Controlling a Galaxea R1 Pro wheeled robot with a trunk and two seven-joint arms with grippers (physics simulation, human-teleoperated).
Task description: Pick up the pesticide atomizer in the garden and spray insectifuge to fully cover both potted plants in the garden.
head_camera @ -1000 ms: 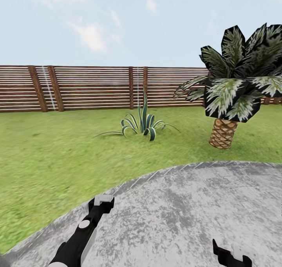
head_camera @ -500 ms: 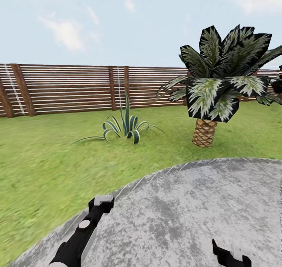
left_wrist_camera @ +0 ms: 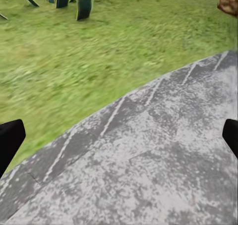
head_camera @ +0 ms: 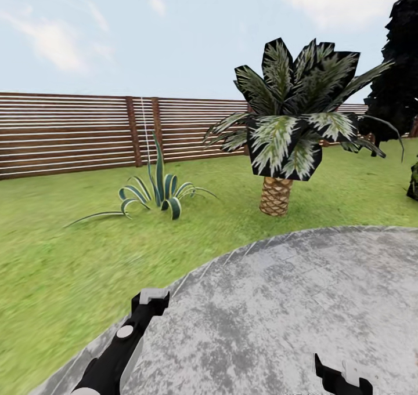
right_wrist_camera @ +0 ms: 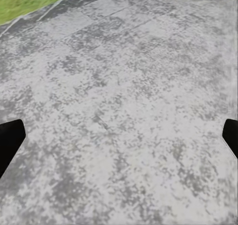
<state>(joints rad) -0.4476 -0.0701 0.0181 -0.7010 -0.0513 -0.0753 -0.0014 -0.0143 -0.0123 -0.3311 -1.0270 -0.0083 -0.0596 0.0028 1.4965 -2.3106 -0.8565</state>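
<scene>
I stand on the round grey patio (head_camera: 278, 302) of the garden, facing the green lawn (head_camera: 58, 250) and the brown slatted fence (head_camera: 69, 131). The pesticide atomizer and both potted plants are out of view. My left gripper (head_camera: 150, 302) hangs low over the patio's edge; in its wrist view the left gripper (left_wrist_camera: 119, 138) is open, with bare paving between the fingertips (left_wrist_camera: 10, 140). My right gripper (head_camera: 342, 377) sits at the picture's lower edge, and in its wrist view the right gripper (right_wrist_camera: 119, 136) is open over grey paving with nothing in it.
A spiky plant with striped leaves (head_camera: 157, 189) grows from the lawn, with no pot showing. A palm with a scaly brown trunk (head_camera: 276, 195) stands just beyond the patio rim. A dark tree (head_camera: 400, 53) and a dark shrub (head_camera: 413, 180) are at the right edge.
The whole picture has slid to the left, so the camera has turned right. The dark tree has come into view at the right. Both arms keep the same pose.
</scene>
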